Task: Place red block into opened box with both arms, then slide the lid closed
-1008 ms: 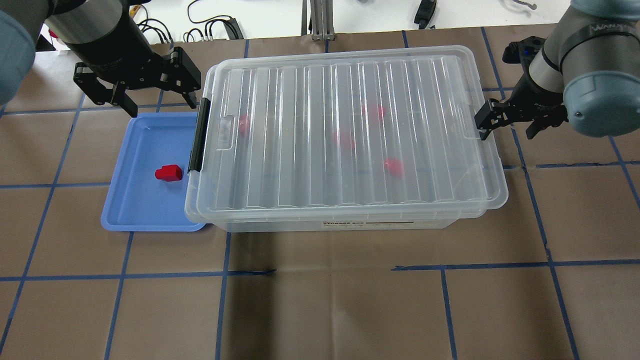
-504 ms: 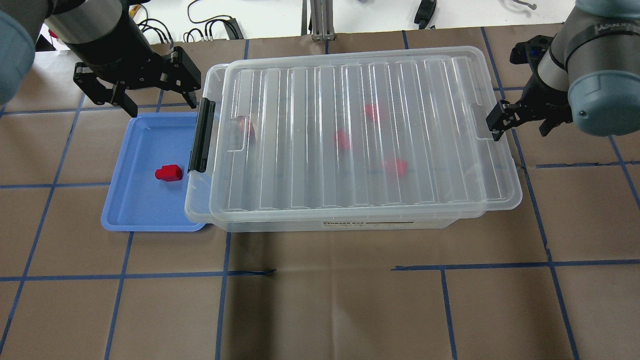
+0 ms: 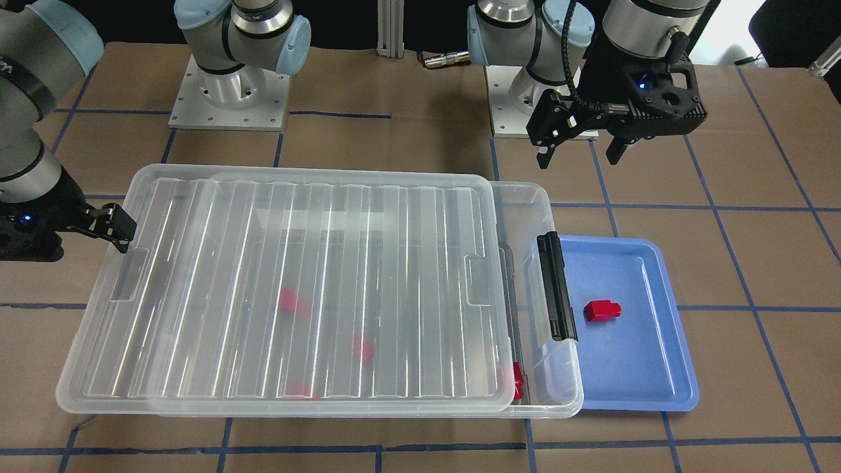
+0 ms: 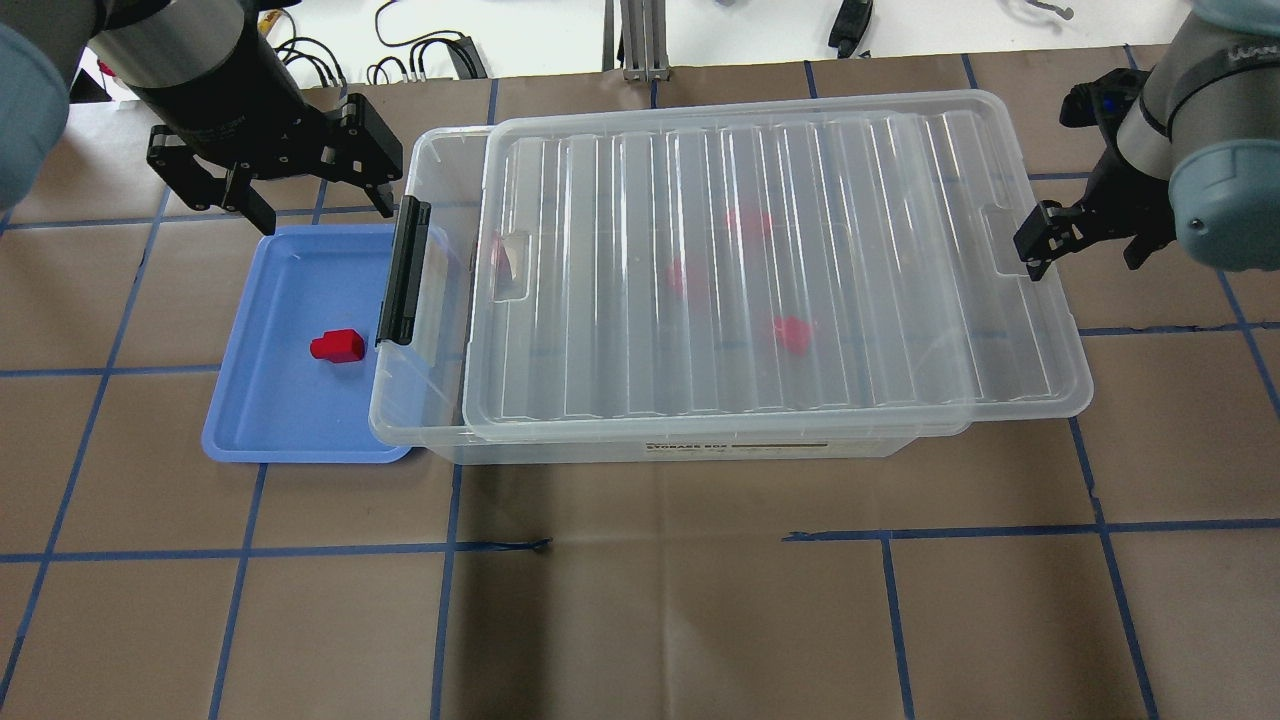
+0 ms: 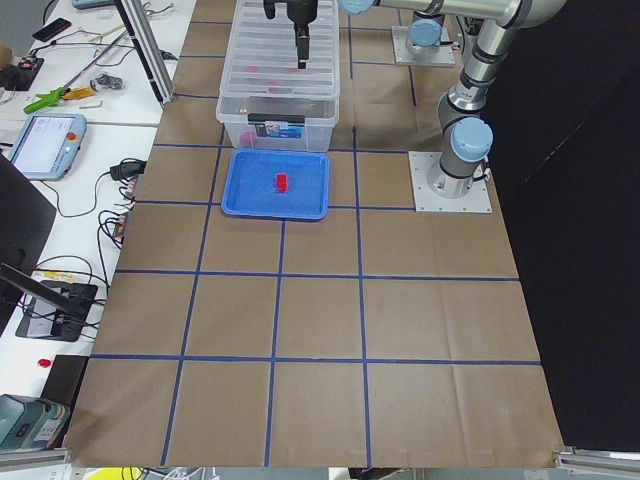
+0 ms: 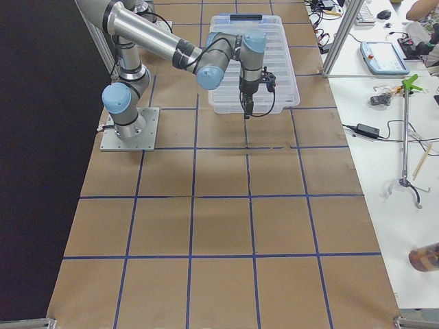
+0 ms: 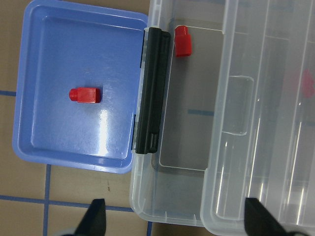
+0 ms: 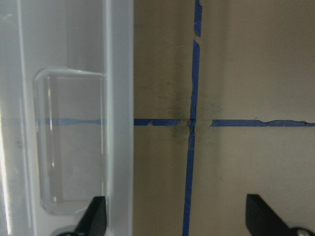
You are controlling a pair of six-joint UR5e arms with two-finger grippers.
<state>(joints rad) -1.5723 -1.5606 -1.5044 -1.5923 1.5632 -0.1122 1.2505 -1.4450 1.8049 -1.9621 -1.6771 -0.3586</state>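
Observation:
A red block (image 4: 337, 346) lies in the blue tray (image 4: 270, 420), also clear in the left wrist view (image 7: 85, 95). My left gripper (image 4: 322, 212) hangs open above the tray's far edge, holding nothing. The clear box (image 4: 600, 450) stands right of the tray, black latch (image 4: 403, 272) facing it. The ribbed lid (image 4: 760, 300) rests on top, shifted right, leaving a strip at the latch end uncovered. Several red blocks show through the lid; one (image 7: 182, 40) lies in the uncovered strip. My right gripper (image 4: 1085, 260) is open, one finger (image 3: 115, 226) against the lid's end tab (image 8: 69, 142).
Brown paper with blue tape lines covers the table (image 4: 640, 600). The lid overhangs the box's right end. Both arm bases (image 3: 227, 98) stand behind the box. Cables and tools lie on a side bench (image 6: 384, 116) beyond the table's far edge.
The lid has slid to the right over the box, uncovering the latch end. My right gripper moved right with the lid's tab. The left arm has not moved.

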